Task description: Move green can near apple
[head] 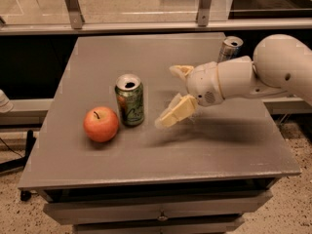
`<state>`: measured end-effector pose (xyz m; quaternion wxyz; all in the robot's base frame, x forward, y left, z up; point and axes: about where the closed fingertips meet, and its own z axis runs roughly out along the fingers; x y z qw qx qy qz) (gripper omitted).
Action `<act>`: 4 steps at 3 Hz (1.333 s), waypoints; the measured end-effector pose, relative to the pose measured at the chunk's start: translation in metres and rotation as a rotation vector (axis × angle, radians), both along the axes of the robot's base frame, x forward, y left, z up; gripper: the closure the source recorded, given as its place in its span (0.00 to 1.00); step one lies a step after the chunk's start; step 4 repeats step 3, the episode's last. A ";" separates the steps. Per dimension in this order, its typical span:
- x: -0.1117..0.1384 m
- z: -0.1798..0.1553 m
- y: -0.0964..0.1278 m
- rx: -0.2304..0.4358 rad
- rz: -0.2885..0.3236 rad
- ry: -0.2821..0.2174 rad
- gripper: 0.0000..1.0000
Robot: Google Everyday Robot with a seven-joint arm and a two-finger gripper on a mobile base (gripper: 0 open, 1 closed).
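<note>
The green can (129, 100) stands upright on the grey table (161, 150), its silver top open. The red-orange apple (101, 124) sits just left and in front of the can, almost touching it. My gripper (168, 95) is to the right of the can, apart from it, hovering a little above the table. Its two cream fingers are spread open and hold nothing.
A slimmer silver-and-blue can (230, 48) stands at the back right of the table, partly behind my white arm (253, 74). A metal rail with posts (146, 26) runs behind the table. Drawers sit under the front edge.
</note>
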<state>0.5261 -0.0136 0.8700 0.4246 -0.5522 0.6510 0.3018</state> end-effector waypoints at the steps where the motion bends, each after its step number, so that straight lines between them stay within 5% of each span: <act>1: 0.014 0.002 -0.065 -0.003 -0.161 -0.021 0.00; 2: 0.024 0.010 -0.131 -0.029 -0.299 -0.052 0.00; 4: 0.024 0.010 -0.131 -0.029 -0.299 -0.052 0.00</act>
